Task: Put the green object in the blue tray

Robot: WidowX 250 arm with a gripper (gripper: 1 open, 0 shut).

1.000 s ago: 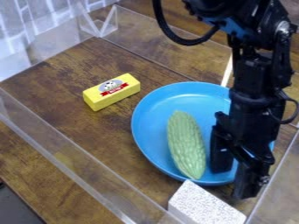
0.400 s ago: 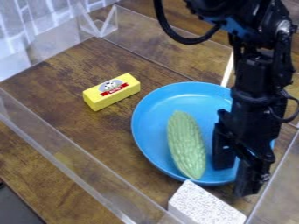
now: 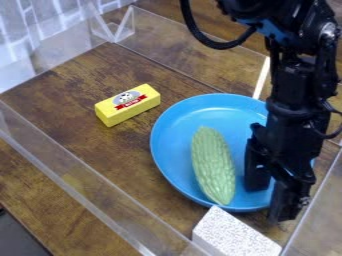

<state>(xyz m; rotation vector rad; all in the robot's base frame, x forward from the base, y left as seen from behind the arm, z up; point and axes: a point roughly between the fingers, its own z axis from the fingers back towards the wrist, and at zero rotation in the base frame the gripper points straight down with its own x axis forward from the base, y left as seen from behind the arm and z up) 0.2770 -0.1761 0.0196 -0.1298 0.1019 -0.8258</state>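
The green object (image 3: 213,163), a pale bumpy gourd-shaped toy, lies lengthwise inside the blue tray (image 3: 174,130), a wide round plate on the wooden table. My gripper (image 3: 273,193) hangs pointing down over the tray's right part, just right of the gourd. Its black fingers (image 3: 253,175) stand open with nothing between them. The gourd lies free, a small gap away from the near finger.
A yellow rectangular block (image 3: 127,104) rests on the table left of the tray. A white speckled block (image 3: 235,233) sits at the front edge below the tray. Clear plastic walls (image 3: 54,150) fence the table's left and front sides.
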